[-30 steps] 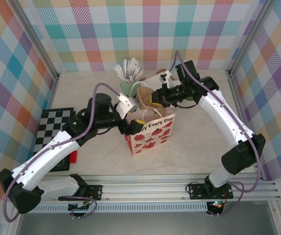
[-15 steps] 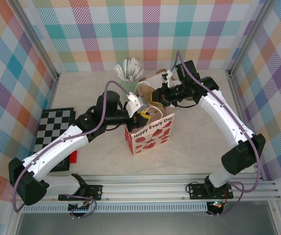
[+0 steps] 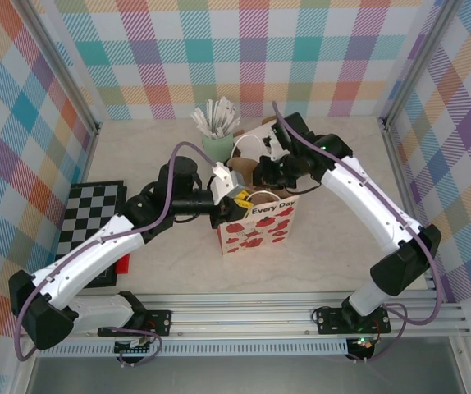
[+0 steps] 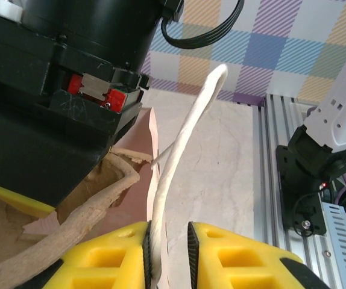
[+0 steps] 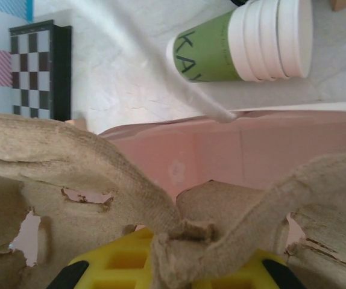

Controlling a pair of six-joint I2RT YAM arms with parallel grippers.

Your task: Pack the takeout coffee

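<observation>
On worktop (image 3: 326, 222), bag (image 3: 256, 226) upright. We'd have right tool (image 5: 172, 265), pinching pulp carrier (image 5: 70, 162) over mouth, lower straight, slow; left tool (image 4: 167, 241), closing on white handle (image 4: 179, 150), pull mouth wide. Where takeout coffee sits we cannot tell; perhaps within carrier.

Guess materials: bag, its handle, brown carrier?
Bag: paper, smooth printed outside, pink inside; crisp fold lines. Handle: white matte strip, probably paper, possibly cord. Carrier: moulded pulp, rough matte brown; fibrous surface, ragged torn edges.
</observation>
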